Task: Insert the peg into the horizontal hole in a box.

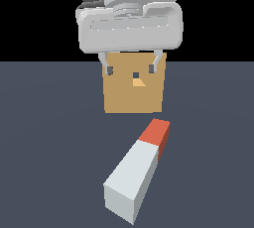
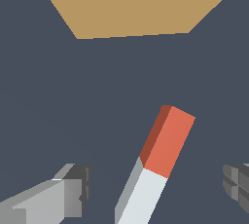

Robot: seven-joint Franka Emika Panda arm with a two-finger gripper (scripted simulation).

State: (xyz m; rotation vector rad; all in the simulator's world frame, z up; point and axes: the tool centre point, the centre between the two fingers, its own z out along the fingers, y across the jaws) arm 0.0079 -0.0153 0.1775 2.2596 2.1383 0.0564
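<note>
Pincer above peg, not yet grasping.
Your pincer [image 1: 131,67] hangs wide, empty; peg [image 1: 138,170] lies near the box [image 1: 134,93], red end toward hole [image 1: 136,75].

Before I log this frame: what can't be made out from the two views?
- Exterior view: the gripper fingers hide part of the box.
- Wrist view: the frame edge crops the box and the peg white end.
- The hole: depth unreadable, too small.
</note>
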